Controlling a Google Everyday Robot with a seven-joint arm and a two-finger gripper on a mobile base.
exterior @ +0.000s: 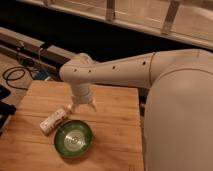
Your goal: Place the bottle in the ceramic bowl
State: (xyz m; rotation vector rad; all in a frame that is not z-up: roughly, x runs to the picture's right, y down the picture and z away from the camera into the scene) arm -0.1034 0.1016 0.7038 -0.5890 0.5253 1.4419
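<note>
Big and white, my arm (175, 95) fills one side, reaching over the wooden table (115, 135). My gripper (83, 106) points down over the table, fingers spread apart — holding nothing. Just beside it the bottle (54, 120) lies on its side on the table, right beside the green bowl (61, 140) — not in it.

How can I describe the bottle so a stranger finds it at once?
On the wooden table, find the round green bowl near the robot's open hand. The bottle lies flat just up and left of the bowl, left of the hand. Unlike the bowl, it is slim and white.
</note>
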